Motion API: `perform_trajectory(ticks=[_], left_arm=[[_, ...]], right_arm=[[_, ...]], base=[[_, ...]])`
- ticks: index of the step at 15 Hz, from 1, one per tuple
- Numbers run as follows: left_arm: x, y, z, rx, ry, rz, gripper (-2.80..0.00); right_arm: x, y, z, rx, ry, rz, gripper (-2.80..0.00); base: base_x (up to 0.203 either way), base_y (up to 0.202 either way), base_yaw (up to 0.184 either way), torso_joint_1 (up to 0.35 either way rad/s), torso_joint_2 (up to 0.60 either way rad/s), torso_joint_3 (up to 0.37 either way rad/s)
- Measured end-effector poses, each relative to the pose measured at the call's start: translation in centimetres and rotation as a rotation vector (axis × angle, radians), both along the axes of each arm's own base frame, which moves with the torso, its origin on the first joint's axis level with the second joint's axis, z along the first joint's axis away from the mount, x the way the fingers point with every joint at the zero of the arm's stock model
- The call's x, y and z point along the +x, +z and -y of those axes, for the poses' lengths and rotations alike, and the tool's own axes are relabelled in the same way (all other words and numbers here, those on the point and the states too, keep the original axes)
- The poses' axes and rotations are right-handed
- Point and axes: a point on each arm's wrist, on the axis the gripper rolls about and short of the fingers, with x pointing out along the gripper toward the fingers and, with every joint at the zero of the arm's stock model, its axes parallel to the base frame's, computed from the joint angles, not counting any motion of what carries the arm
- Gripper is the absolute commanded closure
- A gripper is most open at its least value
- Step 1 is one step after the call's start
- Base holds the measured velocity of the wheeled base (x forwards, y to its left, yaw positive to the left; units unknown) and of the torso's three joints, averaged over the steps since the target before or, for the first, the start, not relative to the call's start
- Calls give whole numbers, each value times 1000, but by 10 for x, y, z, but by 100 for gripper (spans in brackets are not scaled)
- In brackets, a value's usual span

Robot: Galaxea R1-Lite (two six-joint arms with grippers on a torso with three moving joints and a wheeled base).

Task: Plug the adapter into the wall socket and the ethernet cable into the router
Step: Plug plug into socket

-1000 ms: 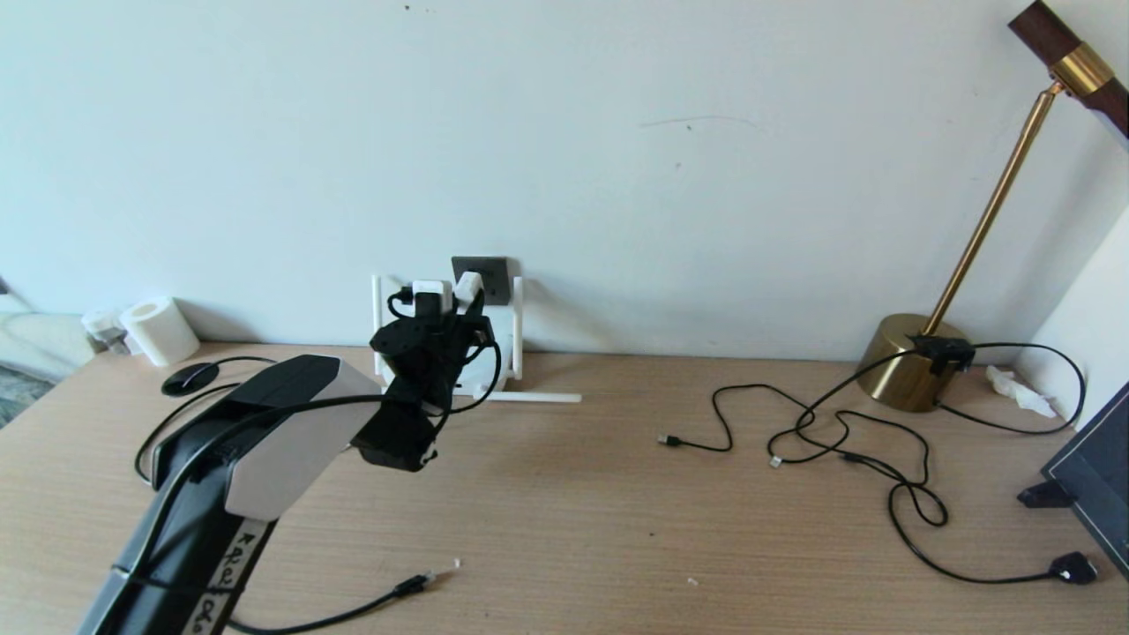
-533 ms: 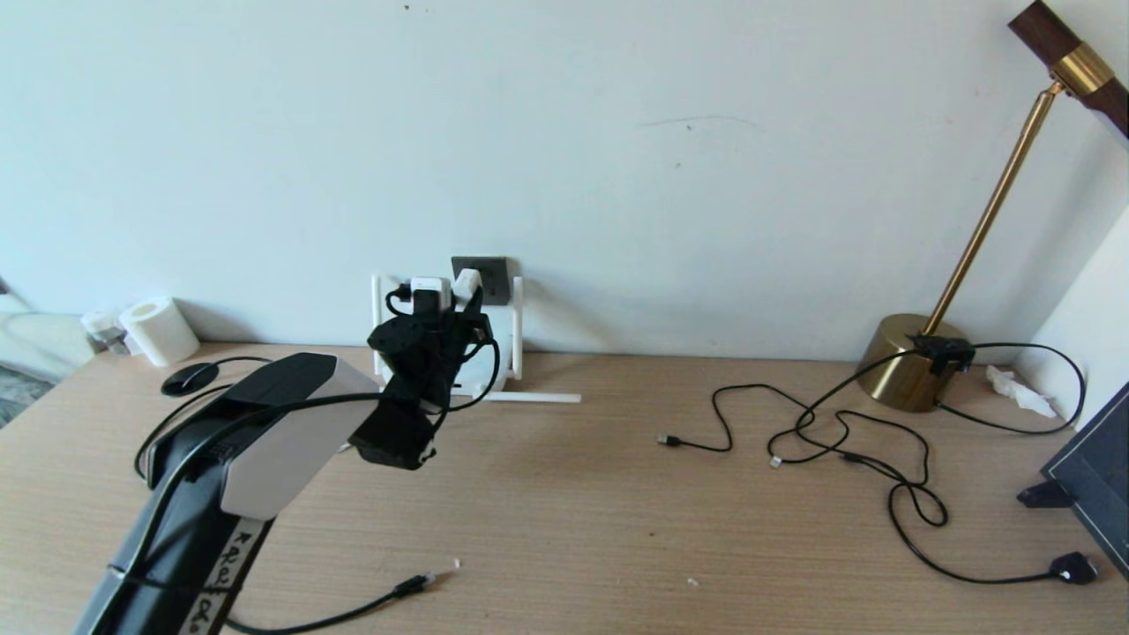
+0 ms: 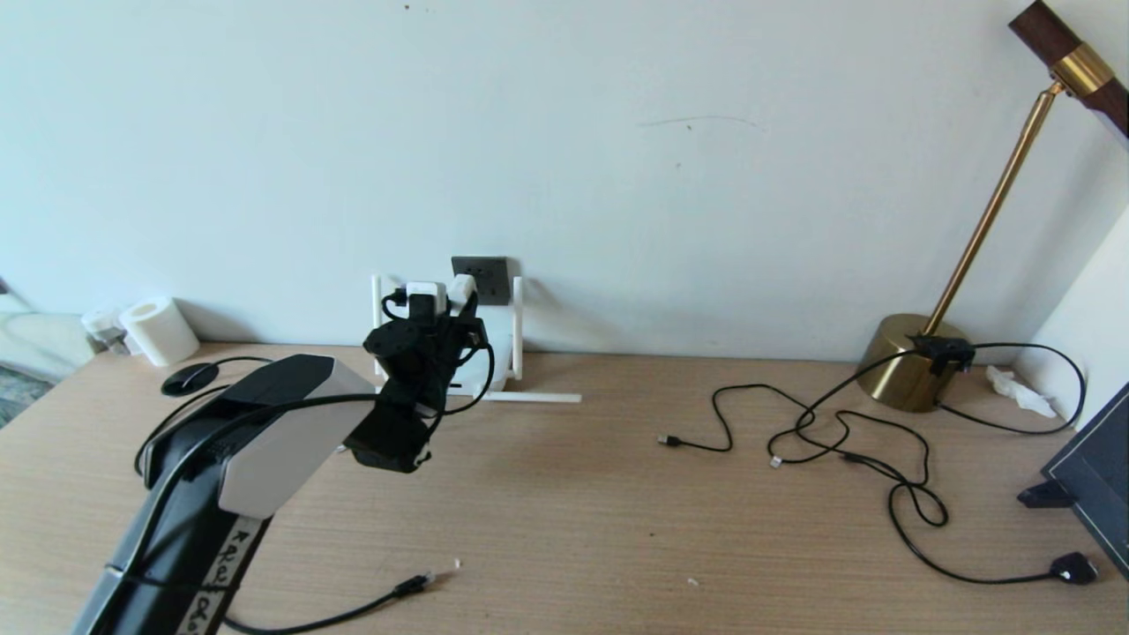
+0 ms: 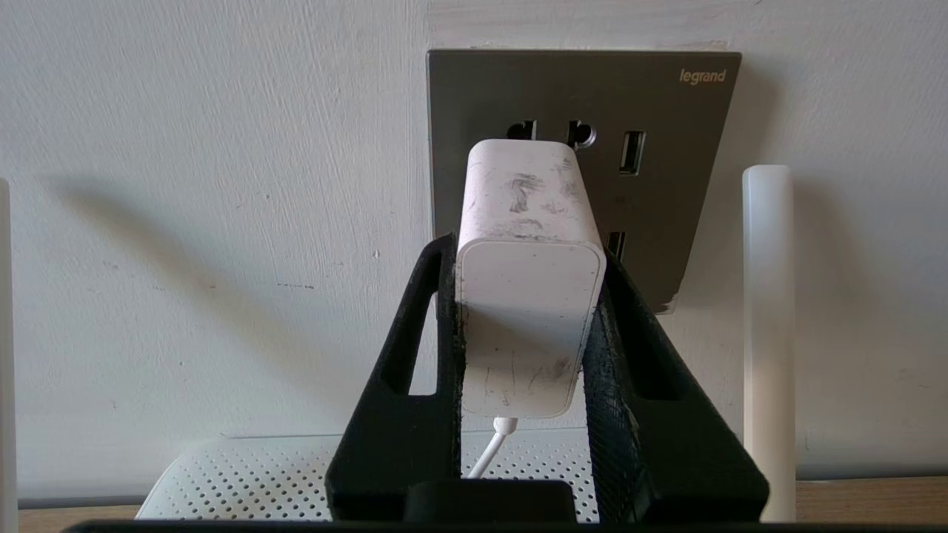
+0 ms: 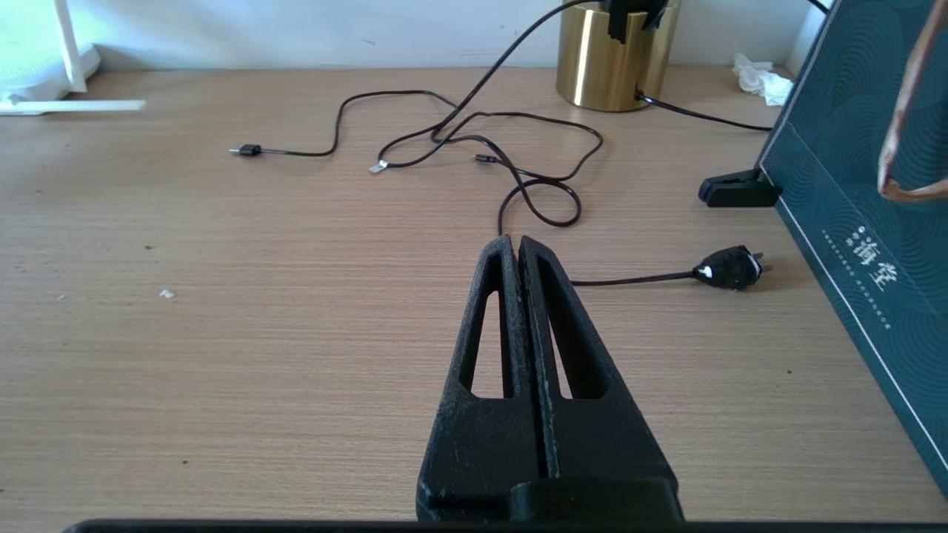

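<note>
At the far left of the desk (image 3: 564, 494) a roll of white tissue (image 3: 159, 331) stands against the wall, clear of the work; nearer the front edge the ethernet cable (image 3: 388, 595) lies loose on the wood, its plug tip free and not yet at the router (image 4: 296, 474); that half of the task is judged outstanding.

Further right, at the wall, the left gripper (image 4: 526, 289) is raised before the wall socket (image 4: 666, 185); its two black fingers (image 4: 437, 296) are set narrow and pressed on opposite sides of the adapter (image 4: 526, 252), which is held with its white cord hanging below; the adapter's front end stands over the socket's upper holes, tilted slightly upward; the pins are hidden, so whether they have entered cannot be told. The router sits directly beneath, one antenna (image 4: 766, 333) upright just beside the plate.

Step in hand, as judged: seating the adapter. To do it well, level the body square to the plate, align the pins with the holes, then press straight in without twisting; hold the grip firm until resistance is met; keep the cord off the antenna.

At the right, thin black cords (image 3: 838, 432) sprawl before a brass lamp (image 3: 908, 362); the right gripper (image 5: 516, 248) hangs over bare desk, fingers fully together, holding nothing.
</note>
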Motion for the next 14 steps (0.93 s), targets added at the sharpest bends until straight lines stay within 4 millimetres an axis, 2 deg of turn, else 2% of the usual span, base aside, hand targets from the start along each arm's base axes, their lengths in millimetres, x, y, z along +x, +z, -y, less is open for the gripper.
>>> perform_trajectory(ticks=[14], left_arm=[[-1,5,9,-1,-19,9,0]], right_arm=[[0,0,0,0,0,0,0]], base=[[0,0,0,0,0,0]])
